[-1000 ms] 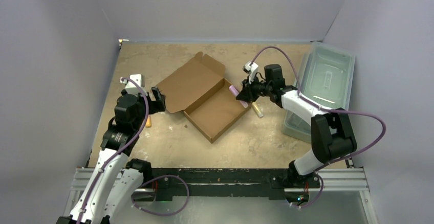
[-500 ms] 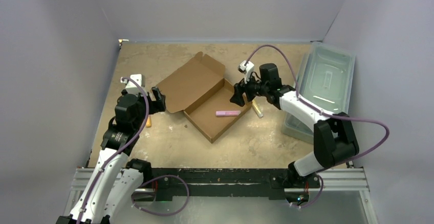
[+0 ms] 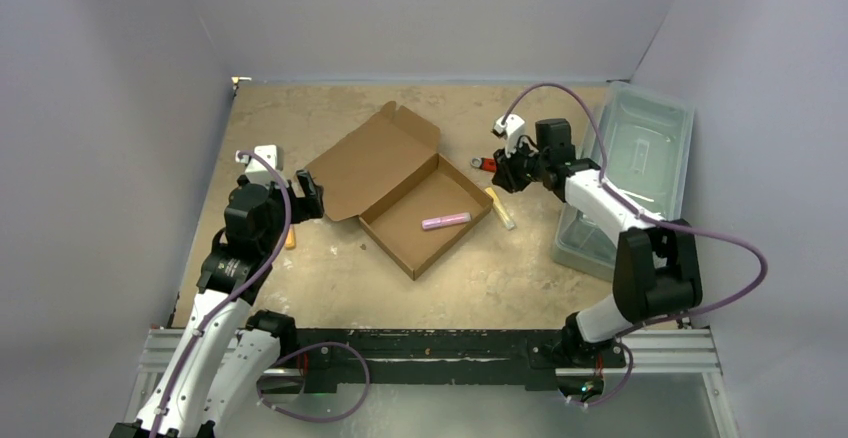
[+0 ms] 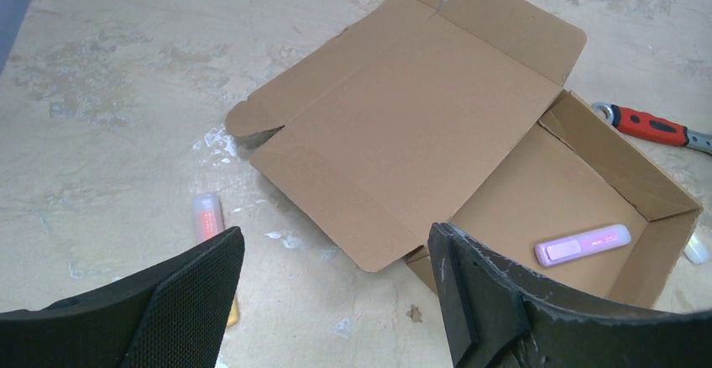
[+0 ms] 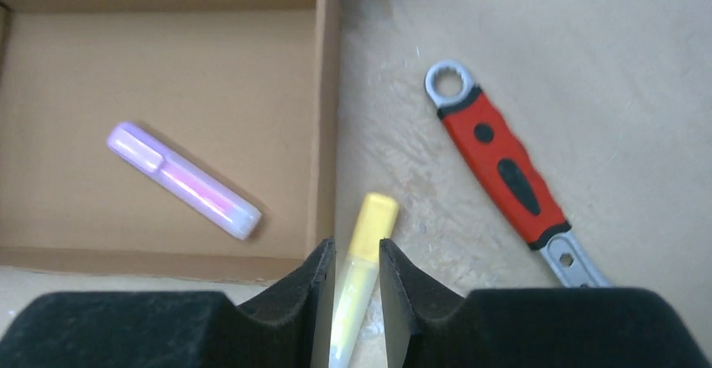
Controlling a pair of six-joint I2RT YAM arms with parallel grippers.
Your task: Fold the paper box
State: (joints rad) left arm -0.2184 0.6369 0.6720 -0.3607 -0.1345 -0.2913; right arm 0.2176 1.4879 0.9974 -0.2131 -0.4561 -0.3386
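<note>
From above, the paper box [image 3: 400,226] sits near the middle of the table [image 3: 300,118], turned corner-on to the near edge. It is plain brown cardboard: a shallow rectangular tray with its lid laid flat open toward the far left corner, and small rounded tabs at the lid's ends. In the tray lies one purple marker [image 3: 446,221]. A translucent grey-green plastic bin [image 3: 640,148] with rounded corners runs along the right edge; I cannot tell what, if anything, is in it. Between box and bin lie a yellow marker [image 3: 500,210] and a red-handled wrench [image 3: 482,165]. The right gripper [image 3: 503,176] hangs over them. The left gripper [image 3: 308,196] is near the left edge, just beside the lid.

In the left wrist view, the left gripper [image 4: 336,246] stands wide, with nothing between its textured black fingers. An orange marker [image 4: 207,217] lies on the mottled beige tabletop beside the lid [image 4: 403,124], whose crease lines show clearly.

In the right wrist view, the right gripper [image 5: 354,246] is narrow, only a slit between the fingers. The yellow marker shows through that slit, just outside the tray wall [image 5: 326,116]. The fingers do not touch it. The wrench has a ring end and a glossy handle.
</note>
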